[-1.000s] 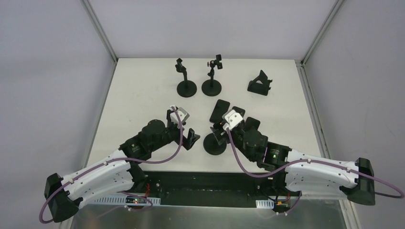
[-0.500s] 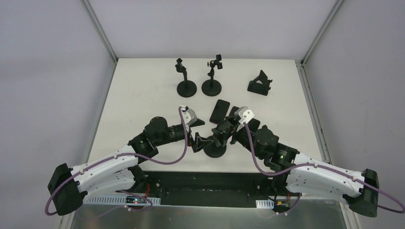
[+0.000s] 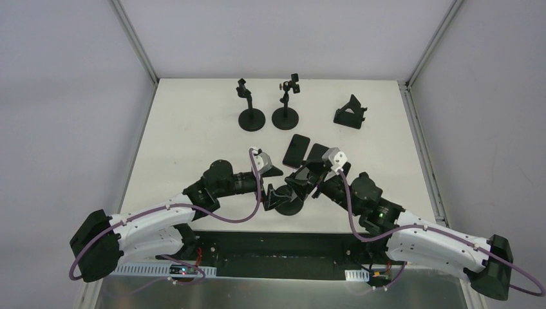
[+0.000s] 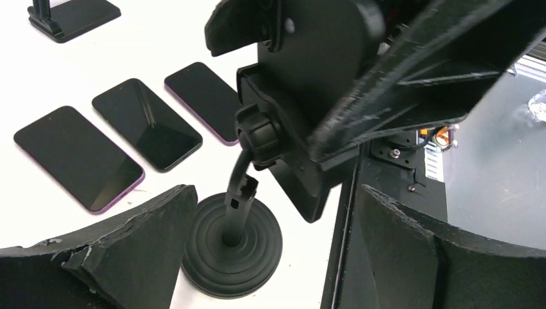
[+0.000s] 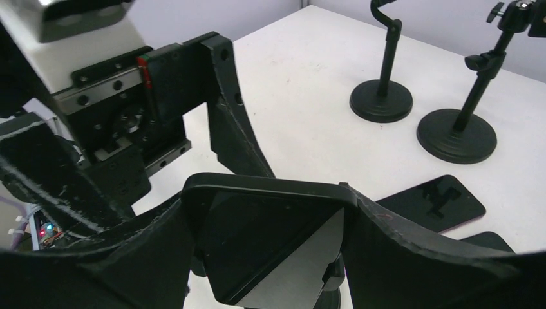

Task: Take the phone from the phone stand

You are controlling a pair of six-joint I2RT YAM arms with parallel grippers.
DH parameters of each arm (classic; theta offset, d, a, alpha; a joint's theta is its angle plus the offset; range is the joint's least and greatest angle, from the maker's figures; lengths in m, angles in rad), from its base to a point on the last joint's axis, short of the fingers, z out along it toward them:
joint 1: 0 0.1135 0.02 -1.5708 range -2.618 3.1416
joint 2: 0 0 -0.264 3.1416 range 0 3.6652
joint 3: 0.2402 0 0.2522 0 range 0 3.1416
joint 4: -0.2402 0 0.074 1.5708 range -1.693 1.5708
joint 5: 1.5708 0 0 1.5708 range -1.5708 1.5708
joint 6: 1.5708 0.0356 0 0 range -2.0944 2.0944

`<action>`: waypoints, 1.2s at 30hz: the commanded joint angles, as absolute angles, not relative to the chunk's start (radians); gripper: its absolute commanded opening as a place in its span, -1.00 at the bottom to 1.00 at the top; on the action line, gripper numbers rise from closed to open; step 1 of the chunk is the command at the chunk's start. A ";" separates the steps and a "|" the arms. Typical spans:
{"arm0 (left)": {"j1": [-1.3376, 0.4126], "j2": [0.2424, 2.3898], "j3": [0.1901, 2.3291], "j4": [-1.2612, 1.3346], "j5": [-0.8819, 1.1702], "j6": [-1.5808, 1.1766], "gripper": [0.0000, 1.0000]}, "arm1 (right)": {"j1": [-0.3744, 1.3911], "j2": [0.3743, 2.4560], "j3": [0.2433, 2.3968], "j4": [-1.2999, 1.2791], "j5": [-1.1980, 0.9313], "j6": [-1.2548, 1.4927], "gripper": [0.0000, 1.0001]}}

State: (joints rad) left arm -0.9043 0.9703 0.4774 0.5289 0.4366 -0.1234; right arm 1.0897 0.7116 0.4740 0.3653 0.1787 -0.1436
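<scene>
at the table's (image 3: 193,129) near edge the phone (image 5: 257,238) sits in its stand (image 4: 233,248); right fingers (image 5: 418,257) seem closed on it, left fingers (image 4: 129,257) gape around the stand. next: brace stand, pull phone free.

You're in a robotics lab test cell. A white table (image 3: 193,129) is boxed in by plain pale grey wall panels (image 3: 277,32) on bare aluminium corner posts (image 3: 135,42). Two white-and-black robot arms (image 3: 148,222) are bolted at its near edge, trailing exposed purple cables (image 3: 225,219) above bare electronics with small lit lights (image 3: 182,272). Black round-based phone stands (image 4: 232,257) stand on the table.
</scene>
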 commanded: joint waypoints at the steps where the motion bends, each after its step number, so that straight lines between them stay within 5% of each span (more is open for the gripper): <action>1: -0.915 0.993 0.477 0.670 0.420 -0.153 0.98 | 1.084 0.668 0.454 0.500 0.069 -0.158 -1.00; 36: -0.990 1.058 0.529 0.762 0.356 -0.120 0.89 | 1.065 0.696 0.462 0.492 0.031 -0.144 -1.00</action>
State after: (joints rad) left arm -0.9764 1.0660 0.4820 0.6792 0.3798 -0.1146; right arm 1.0637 0.6945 0.4366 0.4232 0.0452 -0.1692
